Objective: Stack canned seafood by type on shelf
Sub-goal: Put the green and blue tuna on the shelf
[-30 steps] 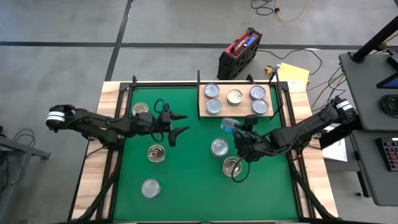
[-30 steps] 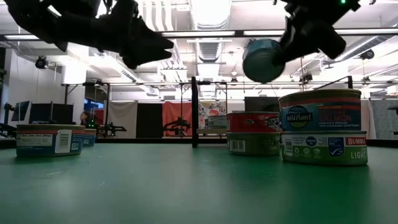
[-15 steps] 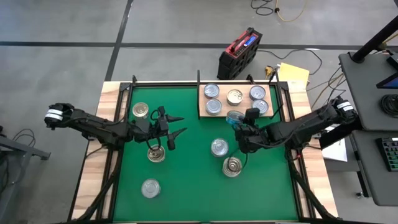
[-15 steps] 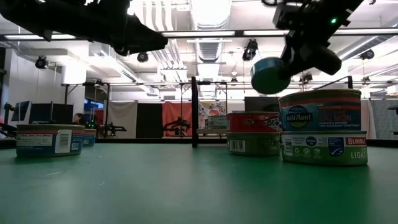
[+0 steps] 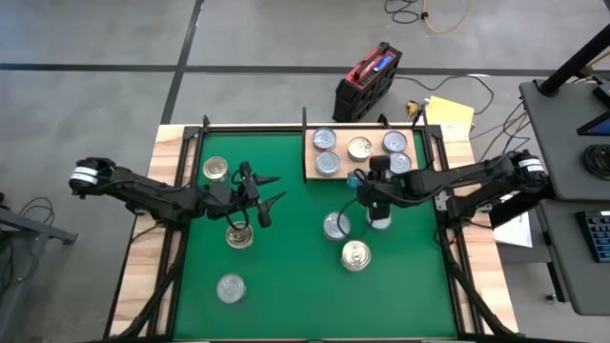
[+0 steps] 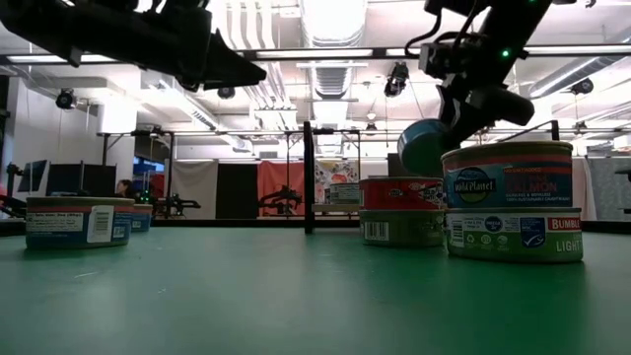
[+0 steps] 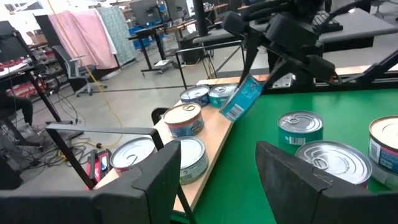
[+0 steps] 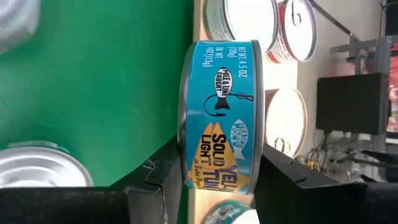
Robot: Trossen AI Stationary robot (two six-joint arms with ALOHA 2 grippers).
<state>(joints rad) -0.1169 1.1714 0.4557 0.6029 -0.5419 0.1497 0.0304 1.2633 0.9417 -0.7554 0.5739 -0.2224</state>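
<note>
My right gripper (image 5: 358, 181) is shut on a blue-labelled tuna can (image 8: 221, 118), held in the air just off the near edge of the pale wooden shelf (image 5: 310, 173). Several silver-lidded and gold-lidded cans (image 5: 359, 148) stand on the shelf on their bases. More cans (image 5: 335, 226) stand on the green mat (image 5: 286, 276). My left gripper (image 5: 277, 189) hovers open over the mat's left half, above a can (image 5: 238, 235), with nothing between its fingers. In the left wrist view the held can (image 7: 241, 98) hangs tilted beside the shelf. My right gripper pinches the blue can between its two fingers, one on each flat end (image 8: 185, 155), so the printed side wall faces the wrist camera. The fingers come from the table's right, slanting down. The can is turned on edge, tilted and clear of mat and shelf (image 6: 424, 146).
A stack of two cans (image 6: 508, 202) stands near the low camera on the right, another stack (image 6: 399, 209) stands farther back, and a single can (image 6: 79, 221) stands on the left. Posts (image 5: 303, 122) of the black frame stand around the shelf. Bare mat lies in the middle.
My right gripper has swung toward the table's far edge and the shelf, carrying the blue can, which has tipped further while staying clear of the mat. My left gripper has shifted a little and rolled about its own line, staying open.
</note>
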